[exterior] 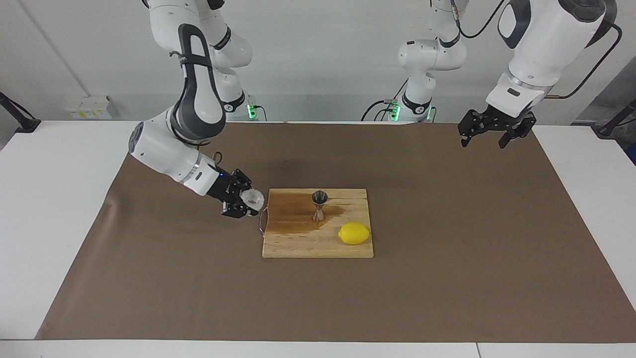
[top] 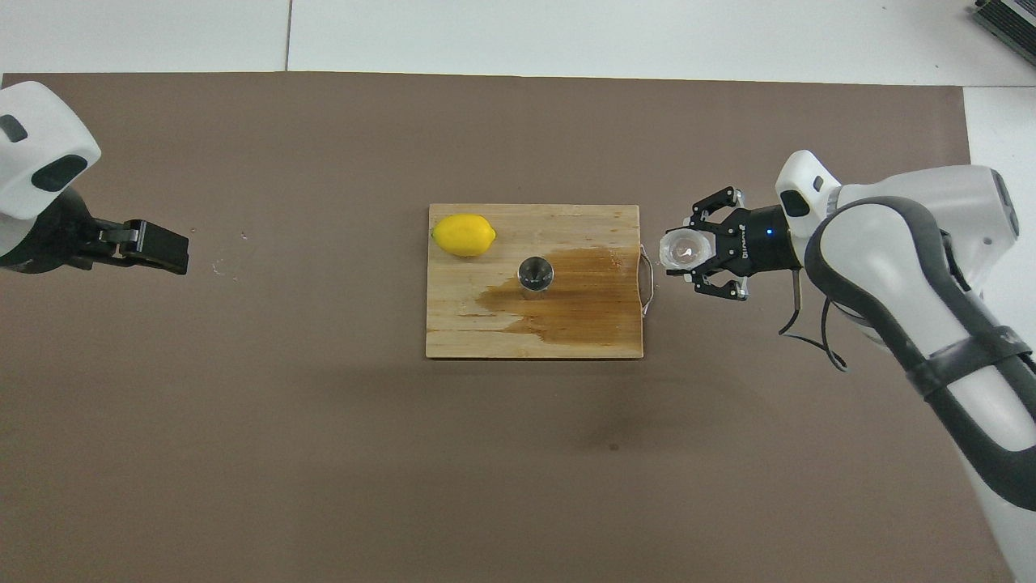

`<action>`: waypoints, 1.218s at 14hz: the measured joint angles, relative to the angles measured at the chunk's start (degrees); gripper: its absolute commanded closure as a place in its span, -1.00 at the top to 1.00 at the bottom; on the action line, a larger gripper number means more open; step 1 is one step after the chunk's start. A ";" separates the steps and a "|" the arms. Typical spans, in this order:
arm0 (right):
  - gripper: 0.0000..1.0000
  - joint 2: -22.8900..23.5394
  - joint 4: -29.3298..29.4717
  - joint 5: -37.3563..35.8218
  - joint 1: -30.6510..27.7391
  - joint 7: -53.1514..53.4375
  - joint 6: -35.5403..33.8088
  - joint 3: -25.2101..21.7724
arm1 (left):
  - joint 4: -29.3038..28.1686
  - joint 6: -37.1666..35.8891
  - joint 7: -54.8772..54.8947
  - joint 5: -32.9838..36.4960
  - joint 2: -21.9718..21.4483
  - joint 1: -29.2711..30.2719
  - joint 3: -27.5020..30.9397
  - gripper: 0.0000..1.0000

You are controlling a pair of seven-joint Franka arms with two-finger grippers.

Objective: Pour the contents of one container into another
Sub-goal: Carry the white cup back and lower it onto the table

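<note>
The cutting board is occupied by the upright jigger and the lemon, with a narrow gap left between them. The board's end toward the right arm is clear, with the right gripper (clamped on the glass cup) off beside it. Open brown mat is left elsewhere.

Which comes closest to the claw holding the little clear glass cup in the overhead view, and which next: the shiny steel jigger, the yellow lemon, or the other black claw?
1. Shiny steel hourglass jigger, standing on the wooden cutting board at the edge of the wet stain.
2. Yellow lemon, on the board's corner toward the left arm's end.
3. Left gripper, open, waiting over the brown mat.

Measured from the right gripper, shut on the small clear glass cup.
</note>
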 measured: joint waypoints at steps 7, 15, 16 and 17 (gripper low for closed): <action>-1.00 2.40 -7.16 0.41 -14.51 -20.94 -8.95 -0.06 | 0.00 0.00 0.00 0.00 0.00 0.00 0.00 1.00; 1.00 5.63 -7.74 0.46 -18.30 -27.88 -9.51 0.15 | 0.00 0.00 0.00 0.00 0.00 0.00 0.00 1.00; 1.00 5.61 -7.61 0.49 -18.18 -27.88 -9.51 0.29 | 0.00 0.00 0.00 0.00 0.00 0.00 0.00 1.00; 1.00 5.51 -7.41 0.51 -18.00 -27.54 -9.51 0.40 | 0.00 0.00 0.00 0.00 0.00 0.00 0.00 1.00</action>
